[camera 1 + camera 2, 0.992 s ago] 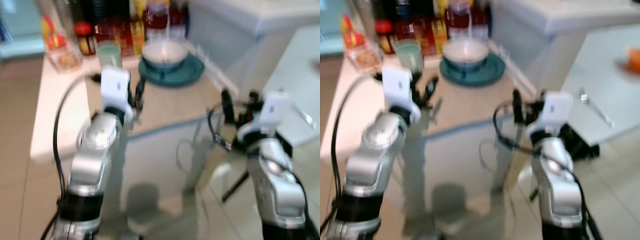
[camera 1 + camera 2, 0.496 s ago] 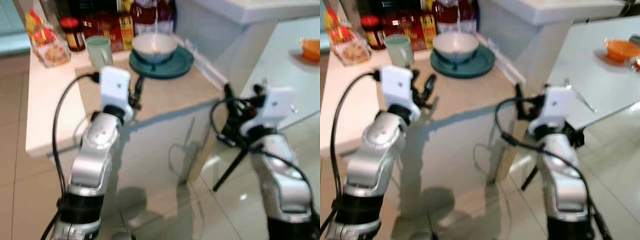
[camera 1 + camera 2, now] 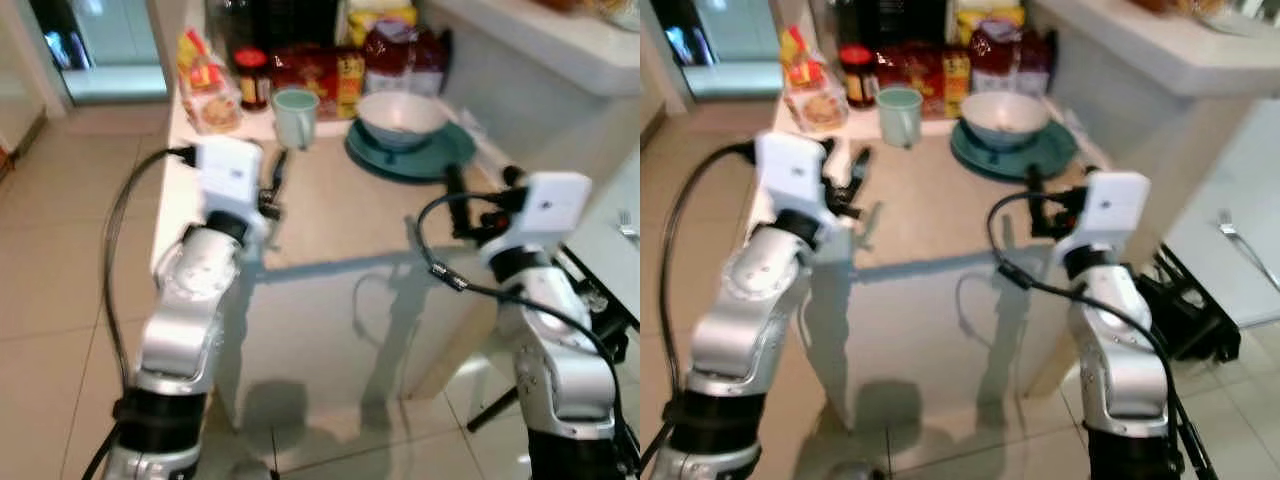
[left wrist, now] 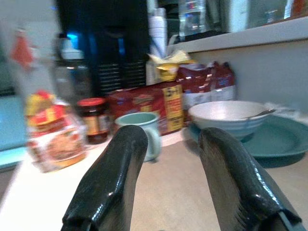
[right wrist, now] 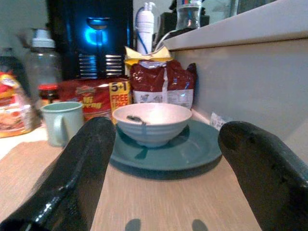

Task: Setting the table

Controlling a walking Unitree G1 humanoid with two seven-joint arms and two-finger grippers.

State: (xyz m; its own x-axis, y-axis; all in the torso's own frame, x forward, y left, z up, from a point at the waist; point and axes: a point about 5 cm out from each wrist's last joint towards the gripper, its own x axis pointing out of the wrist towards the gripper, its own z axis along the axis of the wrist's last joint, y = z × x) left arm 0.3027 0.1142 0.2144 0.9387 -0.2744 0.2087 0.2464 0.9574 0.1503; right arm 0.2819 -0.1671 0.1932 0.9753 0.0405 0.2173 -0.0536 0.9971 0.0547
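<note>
A white bowl (image 3: 402,117) with a spoon (image 5: 134,119) in it sits on a teal plate (image 3: 445,158) at the back right of a beige counter (image 3: 330,215). A pale green mug (image 3: 294,115) stands just left of the plate. My left gripper (image 3: 272,185) hovers open over the counter's left part, pointing toward the mug (image 4: 143,130). My right gripper (image 3: 482,195) is open near the counter's front right, facing the bowl (image 5: 152,122) and plate (image 5: 187,151). Neither holds anything.
Food packets (image 3: 325,78), a red-lidded jar (image 3: 251,75), a bread bag (image 3: 205,85) and bottles line the counter's back. A raised white ledge (image 3: 540,45) borders the right side. A white table with a fork (image 3: 1240,245) lies further right. Tiled floor surrounds the counter.
The camera has swung so the counter sits more central and sharper, and the white table has slid off to the right. Both arms keep the same raised pose with open fingers.
</note>
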